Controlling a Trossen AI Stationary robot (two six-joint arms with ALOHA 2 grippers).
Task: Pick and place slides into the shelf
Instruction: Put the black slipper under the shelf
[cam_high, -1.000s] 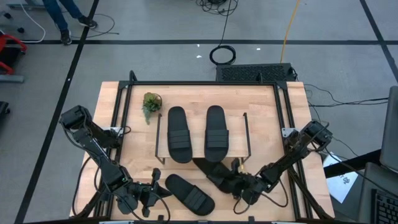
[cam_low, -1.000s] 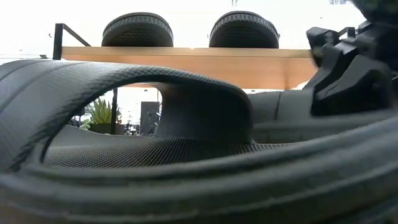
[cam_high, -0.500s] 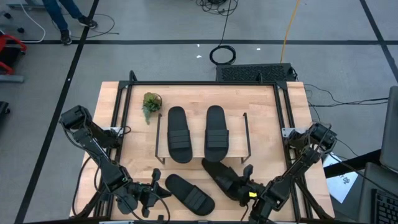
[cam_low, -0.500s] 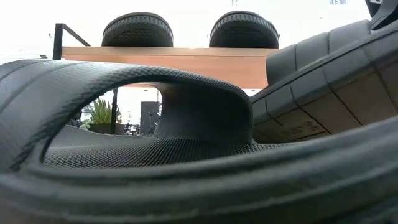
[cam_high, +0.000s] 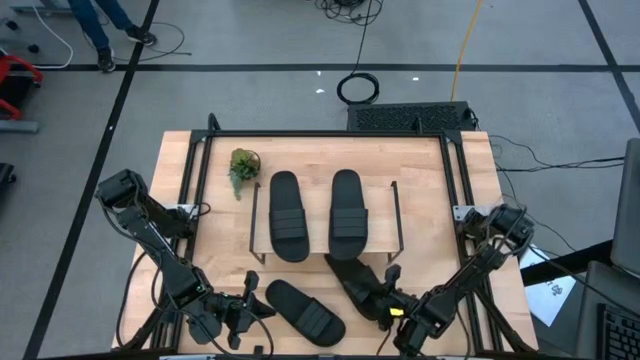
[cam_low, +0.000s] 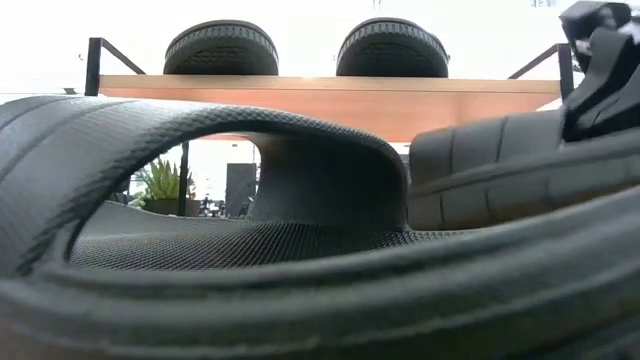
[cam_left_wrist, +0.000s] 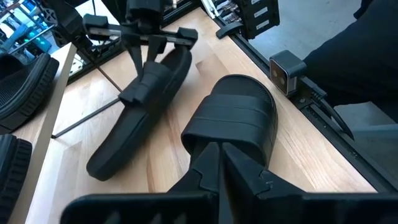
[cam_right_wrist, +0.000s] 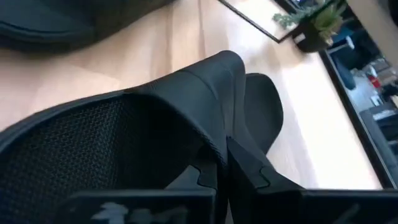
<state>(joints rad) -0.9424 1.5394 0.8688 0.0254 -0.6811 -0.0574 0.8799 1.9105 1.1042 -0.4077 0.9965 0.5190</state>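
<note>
Two black slides (cam_high: 286, 215) (cam_high: 349, 213) lie side by side on the shelf's light plank (cam_high: 316, 222). A third slide (cam_high: 305, 310) lies sole-down on the table in front of the shelf and fills the low view's foreground (cam_low: 200, 200). My left gripper (cam_high: 252, 303) (cam_left_wrist: 217, 149) is shut with its tips at that slide's near end; whether they touch it cannot be told. My right gripper (cam_high: 386, 296) (cam_left_wrist: 147, 59) is shut on the fourth slide (cam_high: 356, 282) (cam_low: 500, 165), near the shelf's right front corner. My right gripper pinches the fourth slide's ribbed strap (cam_right_wrist: 211, 106) between its two fingers (cam_right_wrist: 245, 165), coming in at a slant from the table's right. The slide is tilted: its lower end (cam_left_wrist: 99, 165) sits on the table, and its other end (cam_left_wrist: 181, 59) is raised.
A small potted plant (cam_high: 243, 165) stands at the shelf's far left. Thin black wire frames (cam_high: 255, 222) (cam_high: 398, 222) bound the shelf's sides. Black rails run along the table's edges (cam_left_wrist: 323, 115). Bare wood (cam_high: 420, 190) lies right of the shelf.
My right gripper, shut on the slide's strap, tipped the slide up steeply until its sole faced the low camera. It then brought the slide back down closer to level and shifted slightly toward the table's left. The other slides have stayed put.
</note>
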